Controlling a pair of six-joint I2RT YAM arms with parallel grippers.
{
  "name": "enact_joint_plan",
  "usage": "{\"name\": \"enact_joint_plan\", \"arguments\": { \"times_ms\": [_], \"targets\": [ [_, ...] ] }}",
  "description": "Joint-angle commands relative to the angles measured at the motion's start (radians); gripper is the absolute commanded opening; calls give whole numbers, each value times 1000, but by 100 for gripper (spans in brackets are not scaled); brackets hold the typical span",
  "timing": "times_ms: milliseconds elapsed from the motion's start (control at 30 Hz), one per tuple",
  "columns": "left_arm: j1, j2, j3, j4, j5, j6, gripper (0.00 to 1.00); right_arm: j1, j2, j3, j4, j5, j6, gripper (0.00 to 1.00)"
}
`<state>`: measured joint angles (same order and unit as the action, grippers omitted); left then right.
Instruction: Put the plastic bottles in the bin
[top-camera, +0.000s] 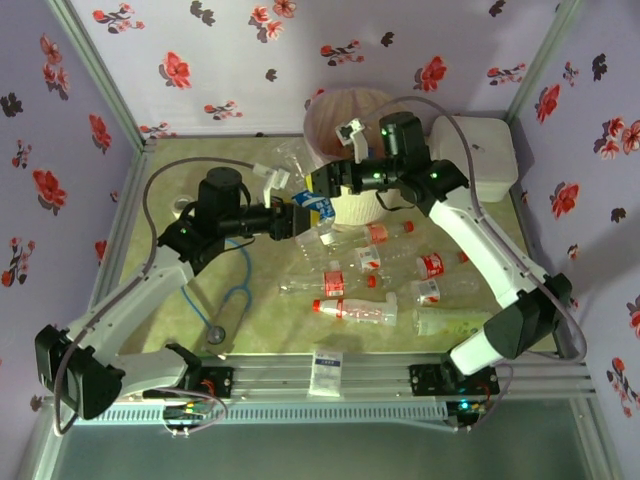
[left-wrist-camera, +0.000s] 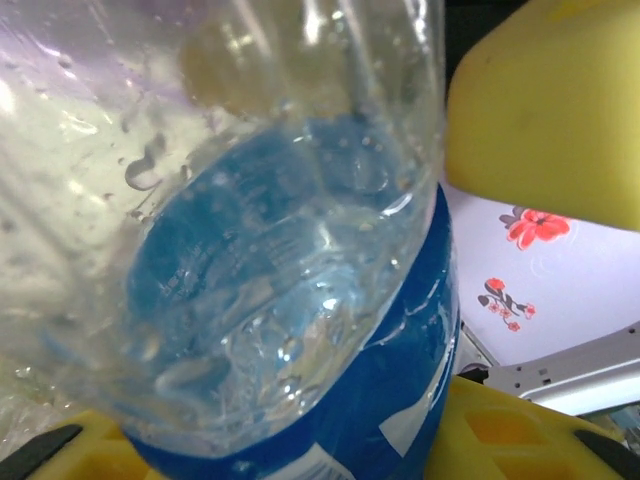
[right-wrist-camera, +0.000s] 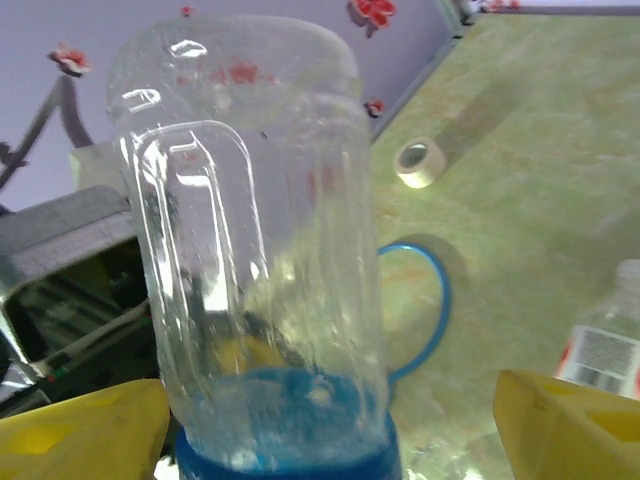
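The round cream ribbed plastic bin (top-camera: 335, 100) stands on the tabletop (top-camera: 270, 330) at 12 o'clock, with a white rounded-square lidded box (top-camera: 490, 150) right of it at 2. Small clear plastic bottles (top-camera: 355, 311) lie before the bin, from centre to 4. One blue-labelled clear plastic bottle (top-camera: 318, 203) is raised just before it.

Clear bottle (left-wrist-camera: 250, 150), blue label (left-wrist-camera: 410, 370).

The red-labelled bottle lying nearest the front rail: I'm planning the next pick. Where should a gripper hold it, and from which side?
Probably around the middle of the red-labelled bottle, at its label, coming straight down from above. It lies flat on its side with its long axis running left to right, so fingers closing front to back would span its narrow width.
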<state>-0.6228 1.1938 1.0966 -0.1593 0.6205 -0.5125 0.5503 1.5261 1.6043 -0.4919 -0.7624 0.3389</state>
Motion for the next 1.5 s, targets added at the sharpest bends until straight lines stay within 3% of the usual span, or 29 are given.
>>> {"name": "enact_joint_plan", "arguments": {
  "times_ms": [0,133,433,500,600,667,800,1000,1167,1300,1467],
  "targets": [
    [-5,7,-2,70,59,29,24,21,36,25,68,-128,78,83],
    [-5,6,-19,108,59,20,24,34,57,23,61,-148,82,80],
    [7,3,-15,87,57,34,26,33,83,67,24,-105,41,54],
    [12,-8,-23,88,49,34,35,31,83,83,10,-79,28,52],
    [21,-36,-46,87,17,41,65,17,83,126,-31,-26,-1,51],
    [26,-57,-63,88,3,46,78,-1,79,161,-62,25,-20,50],
    [38,-97,-97,69,-21,52,88,-46,65,241,-116,193,-57,48],
    [55,-126,-132,-1,-100,54,90,-98,60,335,-123,527,-102,47],
    [82,-132,-157,-30,-196,-3,91,-189,141,428,-60,581,-39,44],
    [94,-121,-170,-105,-358,-58,90,-193,268,561,-131,652,-102,44],
    [95,-79,-201,-133,-457,-162,86,-191,407,655,-194,670,-156,43]
  ]
}}
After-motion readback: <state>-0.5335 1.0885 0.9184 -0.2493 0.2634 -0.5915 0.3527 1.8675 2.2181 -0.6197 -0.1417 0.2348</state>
